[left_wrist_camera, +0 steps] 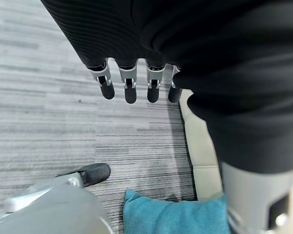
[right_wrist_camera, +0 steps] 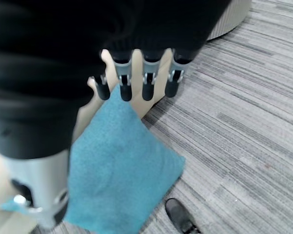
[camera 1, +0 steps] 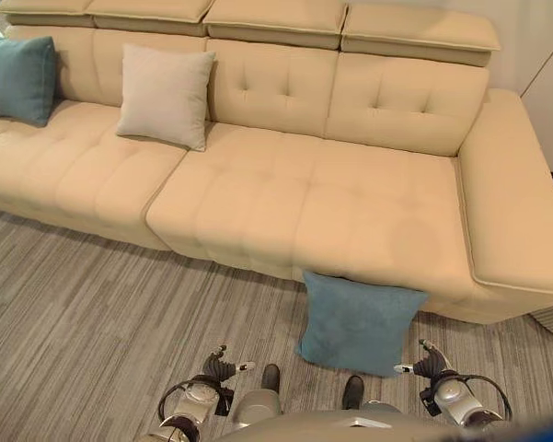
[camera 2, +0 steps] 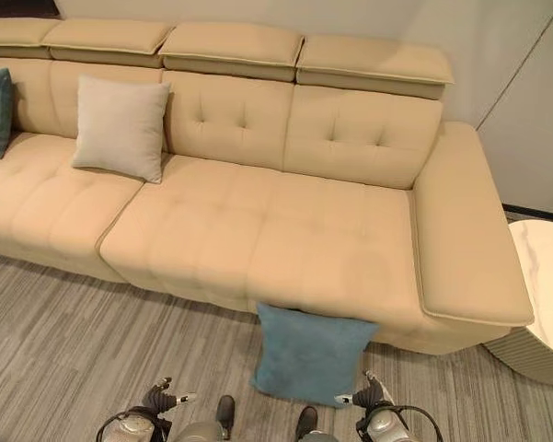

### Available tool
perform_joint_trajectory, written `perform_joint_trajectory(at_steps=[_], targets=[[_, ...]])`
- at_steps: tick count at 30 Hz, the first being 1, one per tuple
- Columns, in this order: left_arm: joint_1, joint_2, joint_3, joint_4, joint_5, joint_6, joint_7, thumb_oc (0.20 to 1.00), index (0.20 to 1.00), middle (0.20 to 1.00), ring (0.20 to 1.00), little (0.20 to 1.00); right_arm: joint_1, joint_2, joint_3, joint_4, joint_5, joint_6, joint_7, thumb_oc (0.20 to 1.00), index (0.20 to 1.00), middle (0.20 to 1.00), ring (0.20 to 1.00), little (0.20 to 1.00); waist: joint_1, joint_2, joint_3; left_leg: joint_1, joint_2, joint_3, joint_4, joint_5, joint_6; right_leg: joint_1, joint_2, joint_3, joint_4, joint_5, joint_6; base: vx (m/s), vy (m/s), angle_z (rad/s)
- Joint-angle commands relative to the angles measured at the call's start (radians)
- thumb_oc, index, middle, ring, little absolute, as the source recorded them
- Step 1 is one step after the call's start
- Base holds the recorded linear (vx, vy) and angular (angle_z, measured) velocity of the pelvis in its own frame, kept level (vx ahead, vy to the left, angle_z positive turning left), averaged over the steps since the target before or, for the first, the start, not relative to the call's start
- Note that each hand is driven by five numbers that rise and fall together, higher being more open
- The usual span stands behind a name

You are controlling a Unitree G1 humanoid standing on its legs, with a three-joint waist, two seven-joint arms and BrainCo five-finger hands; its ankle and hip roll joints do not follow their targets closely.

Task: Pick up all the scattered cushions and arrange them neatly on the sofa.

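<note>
A: So, how much open seat does the sofa point(camera 1: 285, 193) offer?

B: Plenty. Its middle and the end by the arm are bare. A teal cushion point(camera 1: 17, 79) leans on the backrest at the far end, a beige cushion point(camera 1: 164, 96) on the backrest just beside it.

A: And the scattered one?

B: A second teal cushion point(camera 1: 357, 322) stands on edge on the carpet point(camera 1: 74, 304), leaning against the sofa's front edge. It is square, plush, with corners slightly peaked.

A: Hands?

B: The left hand point(left_wrist_camera: 129, 83) hangs over the carpet before the sofa, fingers straight, holding nothing. The right hand point(right_wrist_camera: 136, 80) hangs beside that cushion's lower right corner, fingers straight and empty. A round white table point(camera 2: 545, 295) sits past the sofa's arm.
</note>
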Motion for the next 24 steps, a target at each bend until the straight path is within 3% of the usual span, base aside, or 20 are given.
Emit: perform_joint_trajectory(at_steps=[1,7,10,14,20,24], targets=[[-0.039,-0.001,-0.023,0.032,-0.003,-0.007,0.018,1.000,1.000,1.000,1.000,1.000,-0.036,-0.006,0.016,0.009,0.005,-0.009,-0.028,1.000,1.000,1.000,1.000,1.000,-0.019,-0.074,0.052,-0.027,-0.037,0.077,0.145,-0.107,0.024,0.046,-0.060,0.015,0.050,-0.099,0.054,0.03,-0.045,0.36],[-0.013,-0.004,-0.019,0.043,0.015,-0.001,0.009,1.000,1.000,1.000,1.000,1.000,-0.019,0.001,0.013,0.030,0.001,0.007,-0.029,1.000,1.000,1.000,1.000,1.000,-0.008,-0.080,0.034,-0.101,-0.105,0.154,0.140,-0.097,0.063,0.061,-0.046,0.027,0.067,-0.114,0.055,0.06,0.001,0.09],[0.004,-0.004,0.005,0.047,0.003,-0.001,0.010,1.000,1.000,1.000,1.000,1.000,-0.020,0.012,0.026,0.032,-0.019,0.009,-0.029,1.000,1.000,1.000,1.000,1.000,0.012,-0.076,0.023,-0.060,-0.129,0.131,0.077,-0.098,0.075,0.058,-0.026,0.052,0.094,-0.124,0.061,0.08,0.064,-0.21],[0.016,0.000,0.022,0.051,-0.007,-0.002,0.014,1.000,1.000,1.000,1.000,1.000,-0.018,0.021,0.037,0.031,-0.044,0.011,-0.029,1.000,1.000,1.000,1.000,1.000,0.022,-0.080,0.008,-0.016,-0.132,0.125,0.030,-0.099,0.089,0.051,-0.033,0.052,0.135,-0.132,0.084,0.10,0.079,-0.36],[0.009,0.080,0.090,0.062,-0.010,-0.002,0.012,1.000,1.000,1.000,1.000,1.000,-0.004,-0.032,0.029,-0.010,-0.038,0.008,0.026,1.000,1.000,1.000,1.000,1.000,0.044,-0.102,0.033,0.045,-0.106,0.144,-0.008,-0.118,0.131,-0.081,-0.117,0.034,0.395,-0.081,0.157,0.03,0.018,-0.48],[0.008,0.082,0.088,0.075,-0.011,-0.003,0.010,1.000,1.000,1.000,1.000,1.000,-0.025,-0.043,0.017,0.026,-0.032,0.012,0.028,1.000,1.000,1.000,1.000,1.000,0.039,-0.087,0.037,0.057,-0.100,0.123,-0.016,-0.128,0.130,-0.100,-0.163,0.063,0.306,-0.060,0.144,0.06,-0.071,-0.04]])
